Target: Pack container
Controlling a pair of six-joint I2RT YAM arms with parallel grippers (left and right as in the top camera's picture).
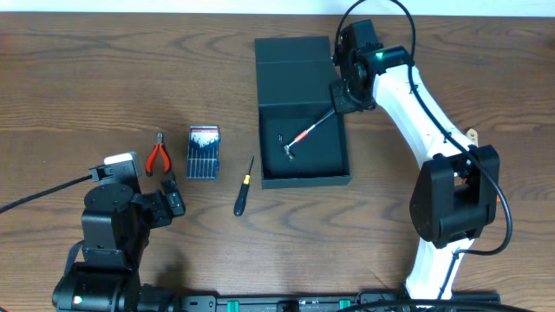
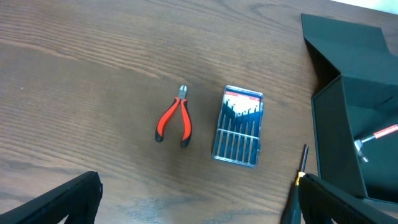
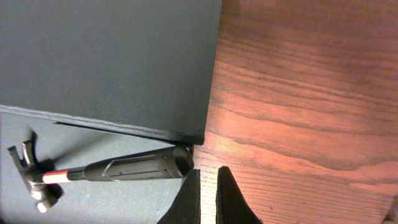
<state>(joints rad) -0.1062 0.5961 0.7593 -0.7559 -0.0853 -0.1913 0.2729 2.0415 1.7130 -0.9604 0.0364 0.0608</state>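
Observation:
The dark teal container stands open at the table's middle, its flap lid laid back. A small hammer with a red-and-black handle lies inside, handle end propped at the right wall. My right gripper hovers at that wall. In the right wrist view its fingers are nearly together and empty, just beside the hammer's handle end. My left gripper is wide open and empty over bare table, near the front left. The container's wall also shows in the left wrist view.
Red-handled pliers, a blue-and-white bit case and a black screwdriver with a yellow collar lie on the wood table left of the container.

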